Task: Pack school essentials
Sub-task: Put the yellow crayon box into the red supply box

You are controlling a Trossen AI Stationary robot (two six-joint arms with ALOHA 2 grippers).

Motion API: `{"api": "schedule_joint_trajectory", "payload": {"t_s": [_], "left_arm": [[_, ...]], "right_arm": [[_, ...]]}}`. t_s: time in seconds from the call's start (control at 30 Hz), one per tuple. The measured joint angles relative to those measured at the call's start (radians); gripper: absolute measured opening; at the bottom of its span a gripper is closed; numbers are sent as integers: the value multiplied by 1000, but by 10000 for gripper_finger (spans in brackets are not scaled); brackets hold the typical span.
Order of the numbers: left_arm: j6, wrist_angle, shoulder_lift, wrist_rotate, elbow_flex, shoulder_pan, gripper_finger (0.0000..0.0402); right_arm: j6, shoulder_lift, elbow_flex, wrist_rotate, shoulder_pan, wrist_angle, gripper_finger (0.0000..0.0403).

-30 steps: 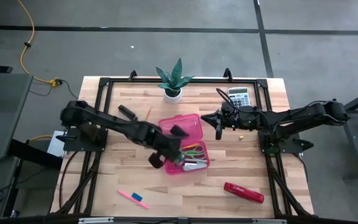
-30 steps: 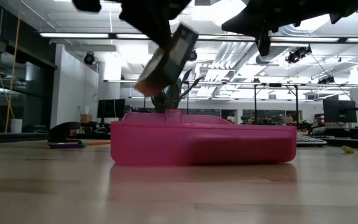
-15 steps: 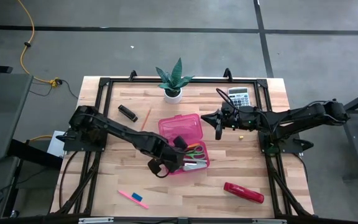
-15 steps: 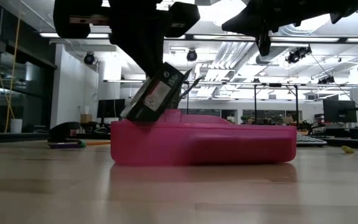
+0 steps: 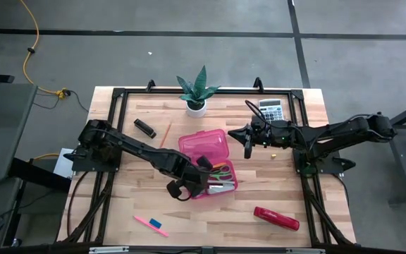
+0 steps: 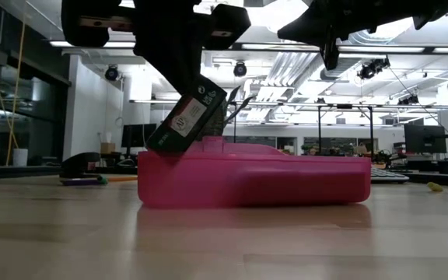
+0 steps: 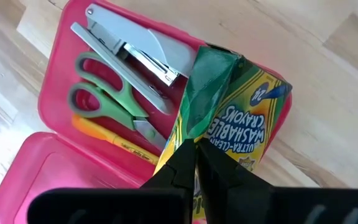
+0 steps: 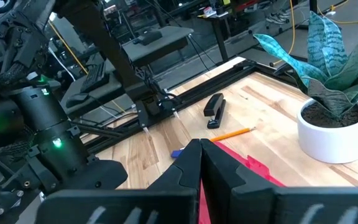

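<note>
On the near part of the table (image 5: 259, 137) a pink marker (image 5: 145, 223) lies beside a tiny blue eraser (image 5: 155, 224), both well apart from the red stapler (image 5: 276, 218) near the right front.

Mid-table sits the open pink case (image 5: 216, 185), its lid (image 5: 204, 147) folded back toward the far side. The left gripper (image 7: 194, 163) has its jaws clenched on the top flap of the yellow-green crayon box (image 7: 235, 121), which hangs over the case's left end. In the low view the crayon box (image 6: 187, 117) is tilted, its long axis slanting, lower end down at the case rim and upper end toward the gripper. Whether that lower end touches the rim cannot be told.

Inside the case lie green-handled scissors (image 7: 104, 102), blades pointing toward the crayon box, a grey stapler-like piece (image 7: 129, 46) alongside, and an orange-yellow marker (image 7: 110, 138) under the scissors.

Farther back, the right gripper (image 5: 247, 144) hangs above the table beside the lid, jaws clamped shut on nothing. Beyond are an orange pencil (image 8: 232, 133), a black stapler (image 8: 214, 109), a potted plant (image 5: 196, 92) and a grey calculator (image 5: 271, 109).
</note>
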Motion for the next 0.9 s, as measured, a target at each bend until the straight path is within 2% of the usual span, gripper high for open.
{"api": "schedule_joint_trajectory", "payload": {"t_s": [0.4,0.67,0.9], "left_arm": [[4,0,0,0,0,3,8],[-4,3,0,-1,0,7,72],[-86,-25,-1,-5,16,7,126]], "right_arm": [[0,0,0,0,0,0,0],[0,0,0,0,0,0,0],[5,0,0,-1,0,0,0]]}}
